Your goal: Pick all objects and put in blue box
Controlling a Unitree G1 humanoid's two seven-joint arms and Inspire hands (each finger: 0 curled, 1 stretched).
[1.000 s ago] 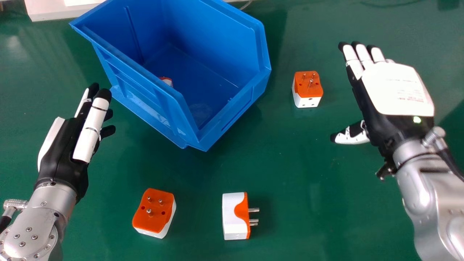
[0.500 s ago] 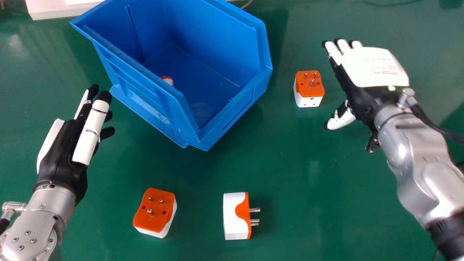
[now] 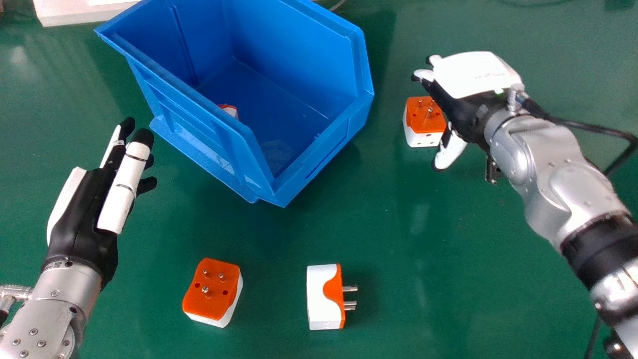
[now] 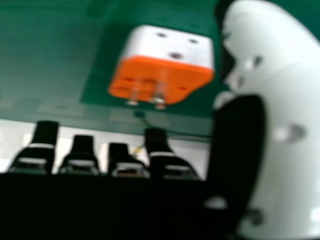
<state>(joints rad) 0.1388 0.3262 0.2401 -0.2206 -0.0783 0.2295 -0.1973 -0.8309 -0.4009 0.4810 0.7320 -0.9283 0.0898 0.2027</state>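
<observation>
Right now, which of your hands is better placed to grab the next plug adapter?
Probably my right hand: it hovers right beside the orange-and-white plug adapter, thumb and fingers around its near side. My left hand is across the blue box from it.

adapter (image 3: 424,121) right of box (image 3: 324,152) | two adapters (image 3: 212,294) before it | item (image 3: 230,111) inside

The black and white right hand (image 3: 471,75) joins a silver, black-banded forearm (image 3: 558,184).
</observation>
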